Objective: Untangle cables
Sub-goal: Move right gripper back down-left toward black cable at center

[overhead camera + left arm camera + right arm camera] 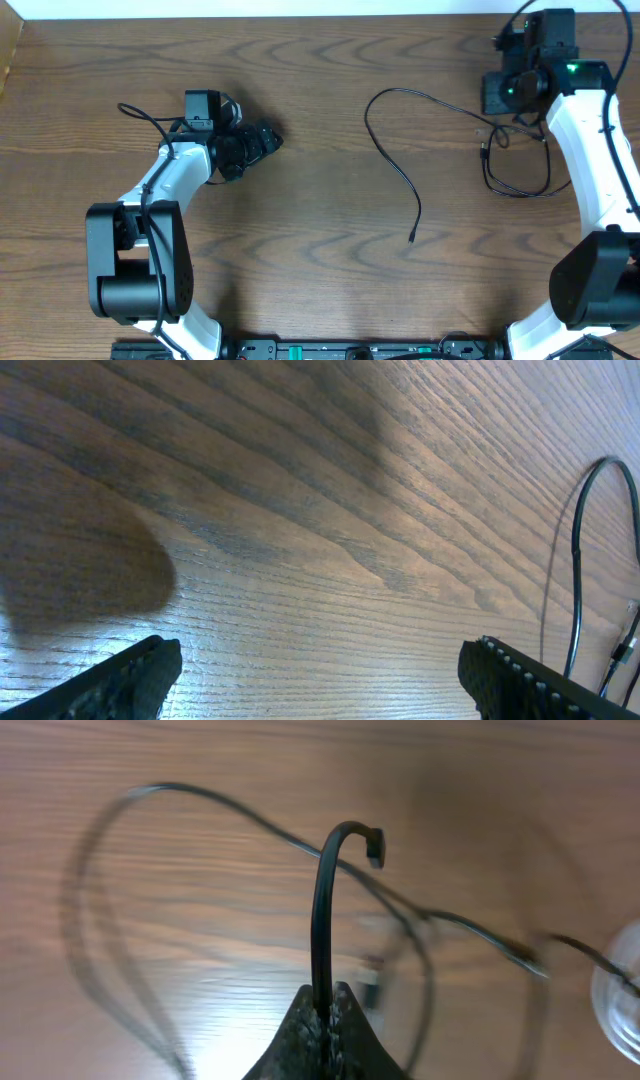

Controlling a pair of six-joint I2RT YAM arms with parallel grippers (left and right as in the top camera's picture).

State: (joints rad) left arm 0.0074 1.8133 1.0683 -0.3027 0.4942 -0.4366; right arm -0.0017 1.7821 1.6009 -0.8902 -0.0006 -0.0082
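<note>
A long black cable [398, 165] lies mid-table, curving from the upper middle down to a small plug [413, 239]. Another black cable [525, 190] loops on the table under my right arm. My right gripper [328, 992] is shut on a black cable [323, 910] that rises from the jaws and hooks over to its plug [375, 848]; more black cable below is blurred. In the overhead view that gripper [498, 100] hangs at the far right. My left gripper [272, 140] stands open above bare wood, its fingers [130, 678] wide apart, with a cable loop [577, 560] to its right.
Thicker black cords run along both arms. The table's far edge [300, 16] lies along the top, and the arm bases stand at the near edge. A pale round object [620, 1005] shows at the right edge of the right wrist view.
</note>
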